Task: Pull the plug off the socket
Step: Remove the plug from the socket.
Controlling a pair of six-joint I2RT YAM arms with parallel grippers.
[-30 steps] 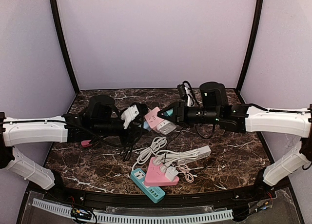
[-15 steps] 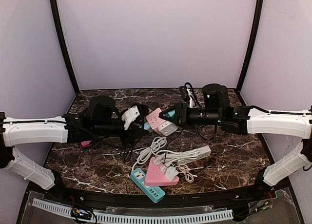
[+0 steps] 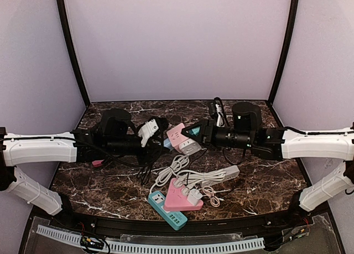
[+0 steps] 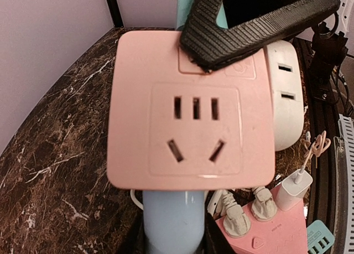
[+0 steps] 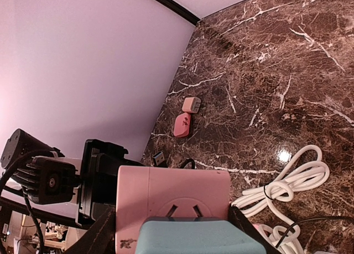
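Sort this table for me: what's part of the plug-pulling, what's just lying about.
In the job: pink socket cube, white piece beside it, right gripper, left gripper.
Lying about: pink triangular strip, teal strip, white strip, small pink plug, black cable.

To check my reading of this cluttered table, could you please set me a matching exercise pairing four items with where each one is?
Things:
1. pink cube socket
2. teal power strip
3. white power strip
4. small pink adapter

Places:
A. on the table by the left arm
B. nearest the front edge
C. held off the marble in the right pincer
D. lying flat, right of the coiled white cable

Pairs: 1-C, 2-B, 3-D, 4-A
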